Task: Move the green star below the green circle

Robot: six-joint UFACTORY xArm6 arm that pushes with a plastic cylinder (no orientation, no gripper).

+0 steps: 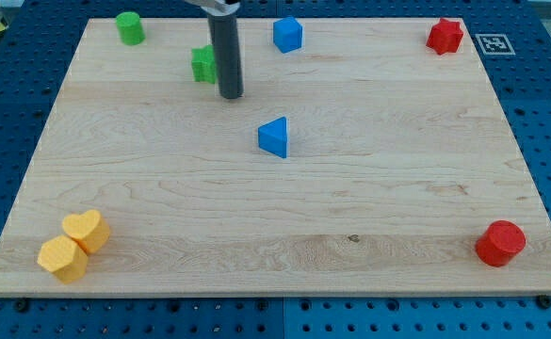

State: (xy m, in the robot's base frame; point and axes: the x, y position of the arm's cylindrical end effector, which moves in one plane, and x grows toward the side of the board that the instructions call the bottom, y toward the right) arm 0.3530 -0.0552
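The green star lies near the view's top left, partly hidden behind the dark rod. The green circle stands at the top left corner of the board, up and to the left of the star. My tip rests on the board just to the right of and slightly below the green star, touching or nearly touching it.
The wooden board carries a blue cube at the top, a blue triangle at the middle, a red star top right, a red circle bottom right, and a yellow heart and yellow hexagon bottom left.
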